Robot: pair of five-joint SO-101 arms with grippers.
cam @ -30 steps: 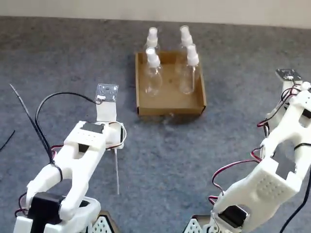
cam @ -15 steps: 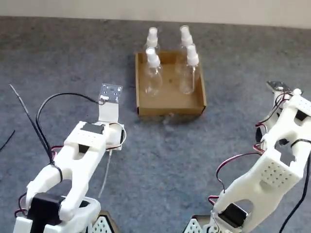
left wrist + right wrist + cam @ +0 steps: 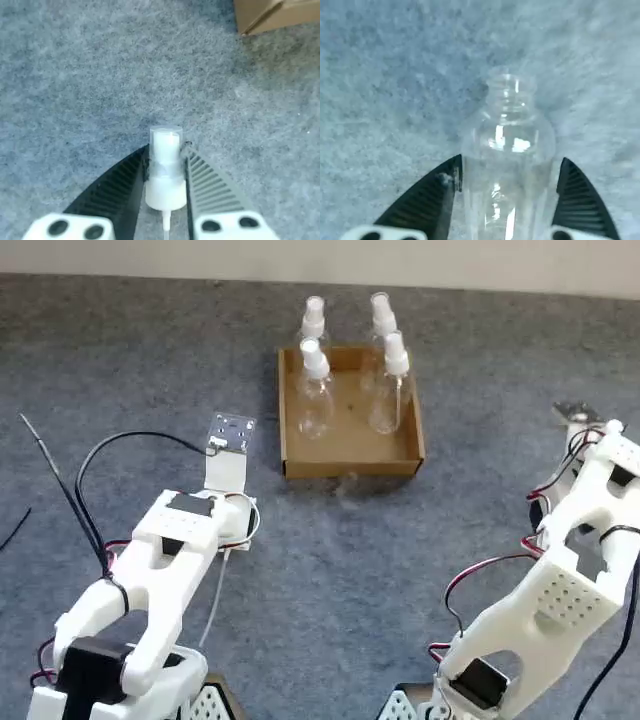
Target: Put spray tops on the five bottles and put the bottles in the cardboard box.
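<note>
My left gripper (image 3: 166, 149) is shut on a white spray top (image 3: 165, 170) above the grey carpet. Its thin dip tube (image 3: 213, 595) slants out from under the left arm (image 3: 170, 560) in the high view. My right gripper (image 3: 511, 161) is open around a clear bottle (image 3: 507, 145) with no top, its bare neck pointing away from the wrist. The right arm (image 3: 585, 540) stands at the right edge of the table. In the cardboard box (image 3: 350, 462) stand two capped bottles (image 3: 315, 395) (image 3: 388, 390). Two more capped bottles (image 3: 313, 318) (image 3: 381, 312) stand at its far edge.
Grey carpet covers the table between the arms and the box. A black cable (image 3: 60, 490) loops along the left side by the left arm. A pale wall edge runs along the far side behind the box.
The right arm has turned and shifted a little inward and toward the near side. The dip tube under the left arm has swung from straight to slanting left.
</note>
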